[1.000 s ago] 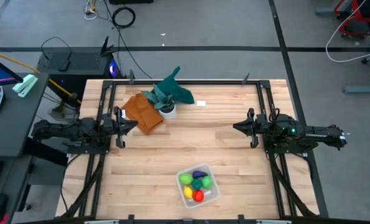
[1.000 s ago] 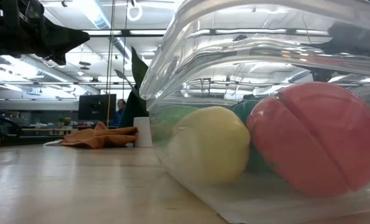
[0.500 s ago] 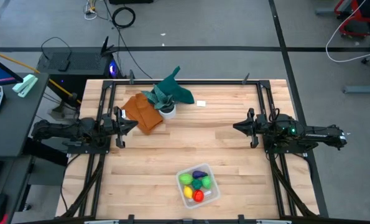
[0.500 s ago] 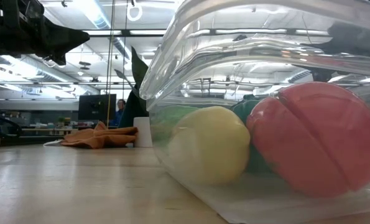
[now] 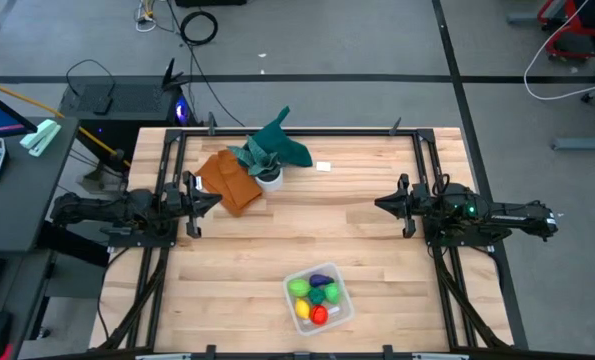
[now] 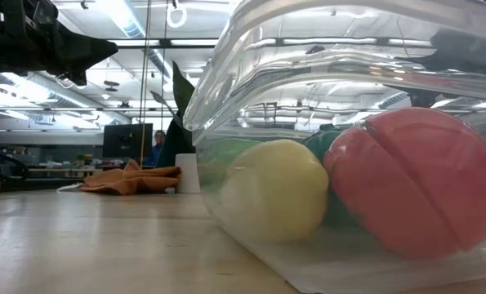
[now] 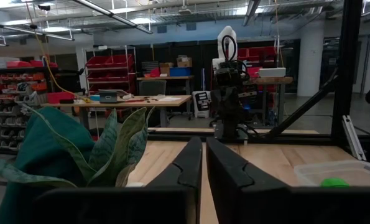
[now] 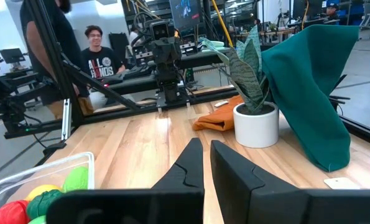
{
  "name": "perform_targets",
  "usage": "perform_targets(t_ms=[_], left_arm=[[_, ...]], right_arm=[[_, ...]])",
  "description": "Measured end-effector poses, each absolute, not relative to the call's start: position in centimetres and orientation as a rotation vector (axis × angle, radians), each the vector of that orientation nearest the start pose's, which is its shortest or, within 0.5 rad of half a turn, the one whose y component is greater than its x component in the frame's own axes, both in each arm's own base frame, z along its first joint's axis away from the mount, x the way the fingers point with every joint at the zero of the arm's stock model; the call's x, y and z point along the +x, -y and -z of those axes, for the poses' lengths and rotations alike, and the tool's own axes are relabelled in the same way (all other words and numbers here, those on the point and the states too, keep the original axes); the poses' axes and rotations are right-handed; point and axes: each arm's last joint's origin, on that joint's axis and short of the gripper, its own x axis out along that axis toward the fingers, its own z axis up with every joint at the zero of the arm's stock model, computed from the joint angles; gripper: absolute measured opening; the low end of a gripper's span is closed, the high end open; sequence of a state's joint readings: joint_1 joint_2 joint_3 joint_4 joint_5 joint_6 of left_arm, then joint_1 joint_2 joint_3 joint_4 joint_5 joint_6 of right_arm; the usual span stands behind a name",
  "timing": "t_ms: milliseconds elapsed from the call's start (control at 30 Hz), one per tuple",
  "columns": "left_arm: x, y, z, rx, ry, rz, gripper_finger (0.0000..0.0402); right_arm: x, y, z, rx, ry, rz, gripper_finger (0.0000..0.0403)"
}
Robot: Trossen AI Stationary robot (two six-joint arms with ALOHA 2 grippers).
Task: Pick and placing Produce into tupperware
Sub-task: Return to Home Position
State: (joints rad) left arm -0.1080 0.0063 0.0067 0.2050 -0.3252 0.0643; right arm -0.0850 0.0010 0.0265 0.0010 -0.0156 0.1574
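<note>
While left jaws and right jaws sit closed, empty, plant pot [image 5: 269,179] beside orange cloth [image 5: 229,183], tupperware [image 5: 344,304] of produce [image 5: 299,289] crowding the low view, purple piece [image 5: 323,280] hidden there.

Left arm [image 5: 107,210]: folded low at 9 o'clock; left gripper [image 5: 213,199] closed, pointing to 3 o'clock.
Right arm [image 5: 497,218]: folded low at 3 o'clock; right gripper [image 5: 381,205] closed, pointing to 9 o'clock.

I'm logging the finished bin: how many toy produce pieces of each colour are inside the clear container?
In the tupperware:
yellow piece: 1
green pieces: 3
red piece: 1
purple piece: 1
Total: 6
</note>
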Motion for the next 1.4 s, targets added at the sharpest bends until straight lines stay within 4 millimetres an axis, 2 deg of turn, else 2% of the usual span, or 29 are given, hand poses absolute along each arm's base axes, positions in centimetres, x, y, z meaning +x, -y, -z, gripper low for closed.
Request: perform_targets(t_ms=[167,500,800,1133,1400], left_arm=[[9.46,0.09,-18.46,0.019,0.194,-0.223,0.0036],[9.47,0.09,-18.45,0.02,0.193,-0.223,0.0023],[9.47,0.1,-18.45,0.02,0.193,-0.223,0.0036],[9.46,0.09,-18.46,0.02,0.194,-0.223,0.0023],[9.47,0.09,-18.46,0.02,0.193,-0.223,0.0036]], right_arm=[[9.57,0.77,-17.26,0.156,0.032,0.067,0.0],[9.57,0.77,-17.26,0.156,0.032,0.067,0.0],[9.57,0.77,-17.26,0.156,0.032,0.068,0.0],[9.57,0.77,-17.25,0.156,0.032,0.067,0.0],[9.58,0.77,-17.26,0.156,0.032,0.067,0.0]])
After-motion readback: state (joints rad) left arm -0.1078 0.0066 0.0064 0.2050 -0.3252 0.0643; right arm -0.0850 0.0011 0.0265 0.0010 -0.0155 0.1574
